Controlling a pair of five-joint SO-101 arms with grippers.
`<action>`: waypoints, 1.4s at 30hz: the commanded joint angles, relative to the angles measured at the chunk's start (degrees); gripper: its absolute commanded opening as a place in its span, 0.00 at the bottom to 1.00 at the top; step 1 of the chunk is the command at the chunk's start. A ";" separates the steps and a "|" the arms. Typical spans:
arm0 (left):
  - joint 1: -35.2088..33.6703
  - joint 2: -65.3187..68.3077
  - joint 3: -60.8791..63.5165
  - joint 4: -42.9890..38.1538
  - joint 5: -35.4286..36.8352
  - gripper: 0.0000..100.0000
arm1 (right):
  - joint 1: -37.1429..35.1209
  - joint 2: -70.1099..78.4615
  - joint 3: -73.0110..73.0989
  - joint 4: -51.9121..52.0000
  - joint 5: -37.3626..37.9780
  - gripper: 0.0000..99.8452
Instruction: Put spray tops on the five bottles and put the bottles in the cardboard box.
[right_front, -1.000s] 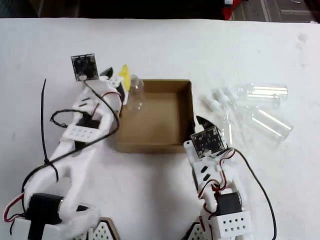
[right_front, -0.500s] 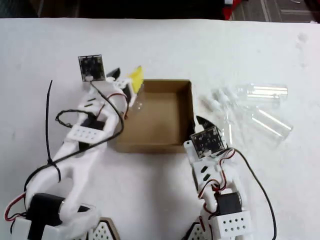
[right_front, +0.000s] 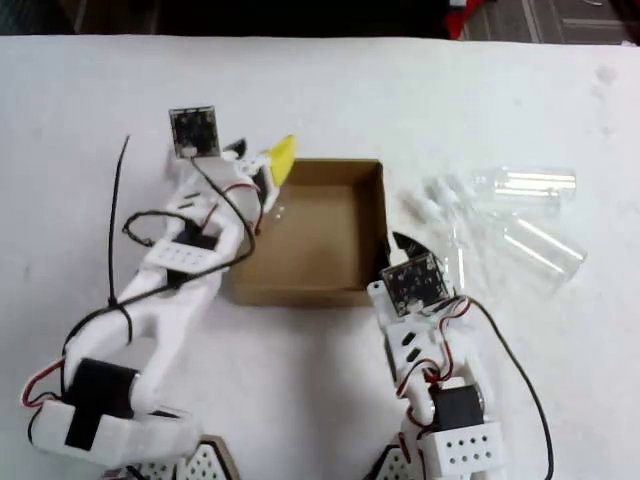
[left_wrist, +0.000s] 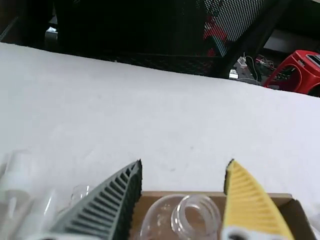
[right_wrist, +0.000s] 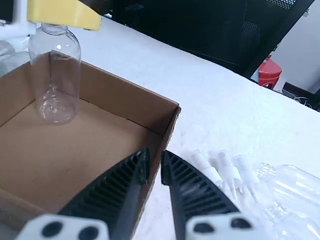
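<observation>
My left gripper (right_front: 262, 160) hangs over the far left corner of the cardboard box (right_front: 345, 172), open around a clear bottle (right_wrist: 54, 70). The bottle stands upright inside the box, near its left wall. Its open neck (left_wrist: 195, 212) sits between the grey and yellow fingers and carries no spray top. My right gripper (right_front: 405, 243) rests at the box's right wall, near the front corner, shut with nothing in it (right_wrist: 155, 152). Several white spray tops (right_front: 435, 205) lie right of the box. Beyond them, clear bottles (right_front: 530, 185) lie on their sides.
The table is covered in white cloth (right_front: 400, 100). The box floor (right_wrist: 60, 160) is bare brown cardboard. The spray tops (right_wrist: 220, 167) and lying bottles (right_wrist: 295, 180) sit close to the right arm. A dark chair and red stool stand past the table's far edge.
The left arm has swung toward the far side and right. The bottle, earlier tilted over the box's left rim, now stands upright under the gripper. The right arm has not moved.
</observation>
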 joint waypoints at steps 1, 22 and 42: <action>0.13 -0.13 -1.23 -4.04 -0.44 0.22 | 0.31 0.40 0.53 -1.71 0.62 0.03; -11.65 -32.22 9.14 8.97 3.69 0.10 | 0.31 0.40 0.53 -1.80 0.62 0.03; -15.43 -33.01 12.92 10.02 -4.40 0.05 | 0.31 0.31 0.53 -1.80 0.26 0.03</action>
